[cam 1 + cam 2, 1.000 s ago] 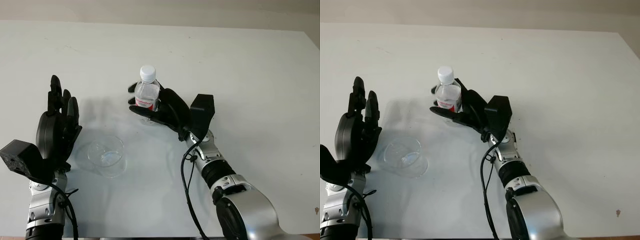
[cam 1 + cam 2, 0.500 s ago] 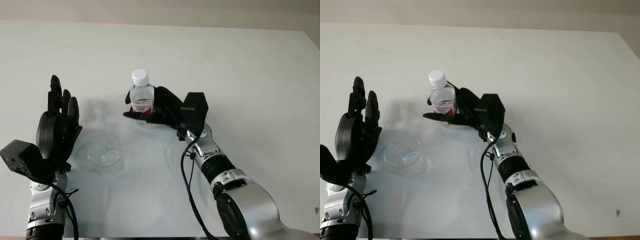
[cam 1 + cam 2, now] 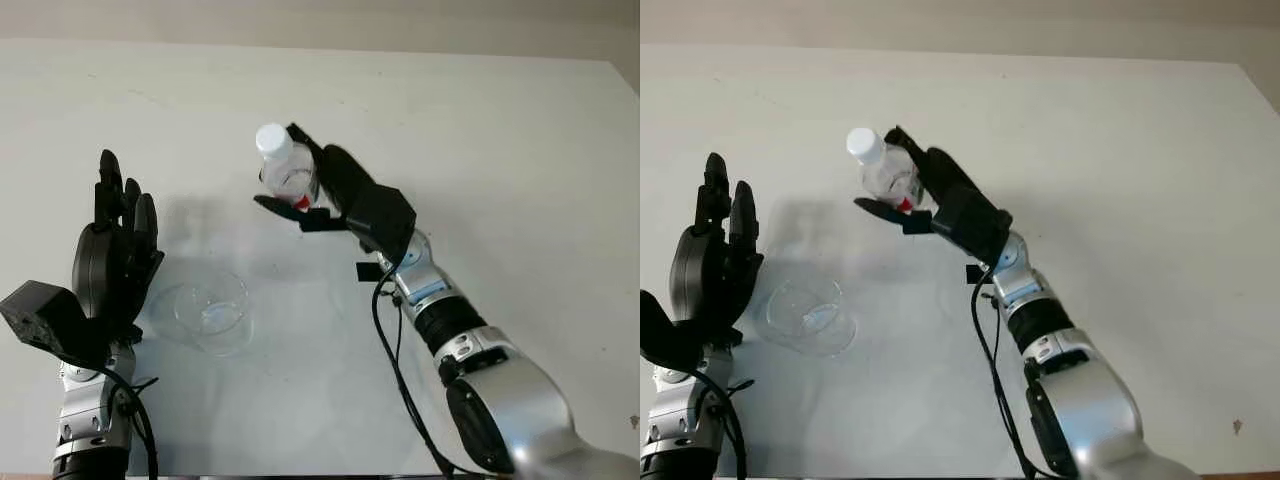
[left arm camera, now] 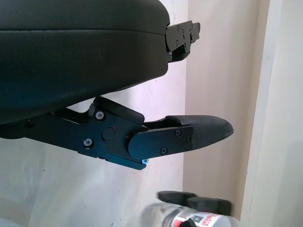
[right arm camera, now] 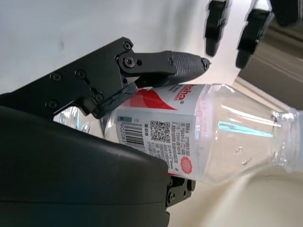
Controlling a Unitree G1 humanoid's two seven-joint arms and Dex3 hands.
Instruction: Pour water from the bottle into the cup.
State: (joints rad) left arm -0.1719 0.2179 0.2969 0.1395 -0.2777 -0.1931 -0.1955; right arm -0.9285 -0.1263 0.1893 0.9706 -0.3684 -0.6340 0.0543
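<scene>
Since the earlier pictures the bottle (image 3: 285,170) has gone up from the desk (image 3: 500,140) and now leans, its white cap (image 3: 270,137) pointing up and toward the robot's left side, while the cup and the left hand keep their places.

On the left side the left hand (image 3: 115,250) stands upright above the desk, open and holding nothing, its fingers (image 3: 108,185) pointing away from the robot; just beside it, toward the middle, the clear cup (image 3: 210,312) stands on the desk, near the front edge; it is well apart from the bottle, which is farther back.

In the middle the right hand (image 3: 325,190) is lifted off the surface with its fingers (image 5: 182,64) clamped on the bottle, around the part with the red and white label (image 5: 163,120); in the right wrist view one finger lies across the label and the clear neck sticks out past the hand; the bottle is tilted, not upright, and touches nothing but the hand; its shadow falls on the desk under it.

The desk is plain white with a few small marks; behind its far edge runs a pale wall (image 3: 320,20); at the far right a strip of darker floor shows past the corner of the desk.
</scene>
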